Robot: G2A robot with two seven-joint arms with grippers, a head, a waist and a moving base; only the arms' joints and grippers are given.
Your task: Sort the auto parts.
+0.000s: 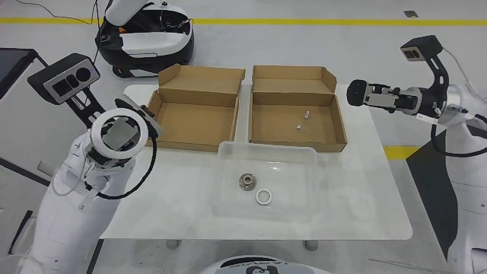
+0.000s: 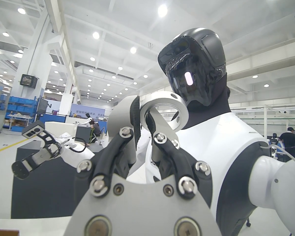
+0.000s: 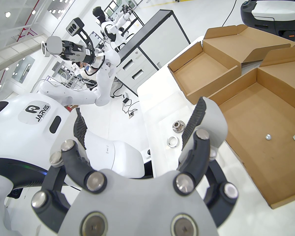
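Ring [image 2: 163, 97] is gripped by the left end effector [image 2: 142, 117], one finger inside it and one outside, held up beside the table's [image 1: 373, 190] left edge. A hub [image 1: 246, 181] and a small ring [image 1: 265, 197] lie apart in the tray [image 1: 228, 152]. Two bolts [image 1: 299, 126] lie in the right box [image 1: 339, 133]. The right end effector [image 3: 137, 121] hangs past the table's right edge, fingers spread wide and holding nothing.

Cardboard boxes [image 1: 194, 125]: two
Clear tray [image 1: 293, 166]: one
Metal rings [image 1: 265, 197]: two
Flanged hub [image 1: 246, 180]: one
Small bolts [image 1: 298, 127]: two
Surface [image 1: 377, 198]: one
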